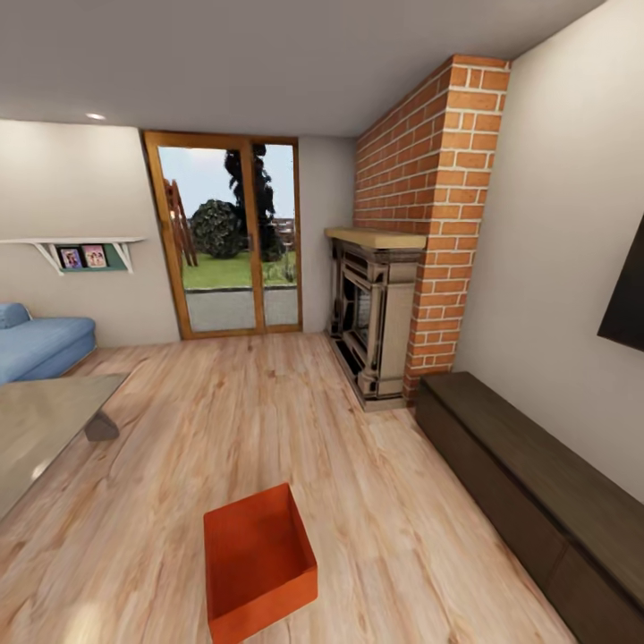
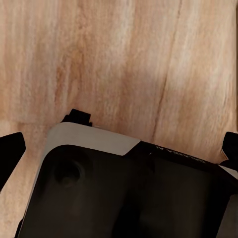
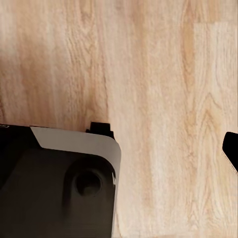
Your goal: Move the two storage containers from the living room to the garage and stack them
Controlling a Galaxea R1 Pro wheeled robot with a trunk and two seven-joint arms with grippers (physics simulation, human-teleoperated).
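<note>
One orange-red storage container stands open side up on the light wood planks of the living room, low in the head view and slightly left of centre; I see nothing inside it. The left wrist view looks down at planks and the robot's dark base, with the left gripper showing a black fingertip at each side edge, wide apart and holding nothing. In the right wrist view one black fingertip of the right gripper sits at the frame edge over bare planks. The garage is out of view.
A glass table and a blue sofa stand at the left. A brick fireplace and a long dark low cabinet line the right wall under a TV. Glazed wooden doors close the far end.
</note>
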